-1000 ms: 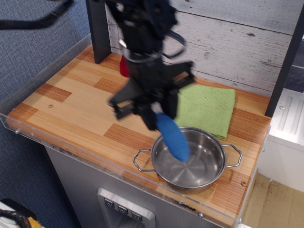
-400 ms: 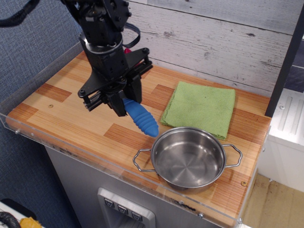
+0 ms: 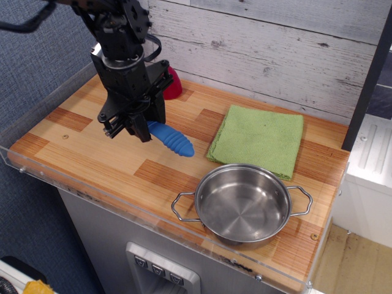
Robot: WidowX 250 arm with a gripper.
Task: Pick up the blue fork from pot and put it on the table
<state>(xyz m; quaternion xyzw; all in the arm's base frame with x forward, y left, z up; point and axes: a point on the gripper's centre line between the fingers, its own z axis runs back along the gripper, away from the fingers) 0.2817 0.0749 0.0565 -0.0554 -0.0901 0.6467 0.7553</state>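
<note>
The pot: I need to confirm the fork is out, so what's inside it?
Nothing; the pot shows only its bare steel floor. The blue fork is in the gripper above the table, its tines hidden.

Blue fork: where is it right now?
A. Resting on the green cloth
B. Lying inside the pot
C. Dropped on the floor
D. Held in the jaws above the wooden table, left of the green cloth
D. The blue fork sticks out from the gripper, whose jaws are shut on it over the table, left of the green cloth; the pot holds nothing.
</note>
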